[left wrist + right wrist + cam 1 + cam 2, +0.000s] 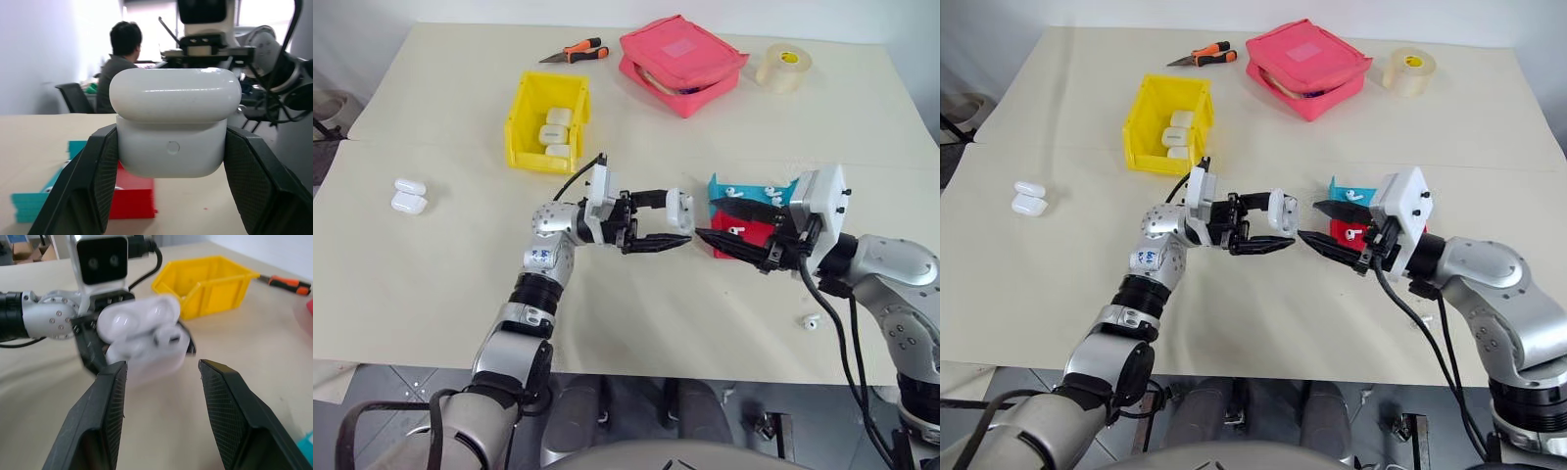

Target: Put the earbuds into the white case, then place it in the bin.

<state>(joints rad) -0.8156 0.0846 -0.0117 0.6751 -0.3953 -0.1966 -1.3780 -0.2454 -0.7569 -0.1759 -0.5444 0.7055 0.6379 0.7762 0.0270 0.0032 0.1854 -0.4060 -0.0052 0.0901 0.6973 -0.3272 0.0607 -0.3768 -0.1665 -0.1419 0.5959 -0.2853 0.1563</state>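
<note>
Here the left gripper [658,221] holds the white case [678,208] clamped between its two fingers above the table [431,264], pointing it toward the right gripper [736,240], whose jaws stand apart and empty just beside it. In the right wrist view the case's lid looks slightly lifted, though whether earbuds already sit inside cannot be told. More earbuds [735,192] lie in the blue tray [722,188] and the red tray [751,233] under the right arm, and one lies loose on the table near the front edge [812,320]. The bin [524,116], already holding several cases, stands well apart behind the left arm. To do the step well, the left grip should probably stay firm and steady while the right fingers work the lid gently, since the glossy shell could slip or twist under a sideways push.
</note>
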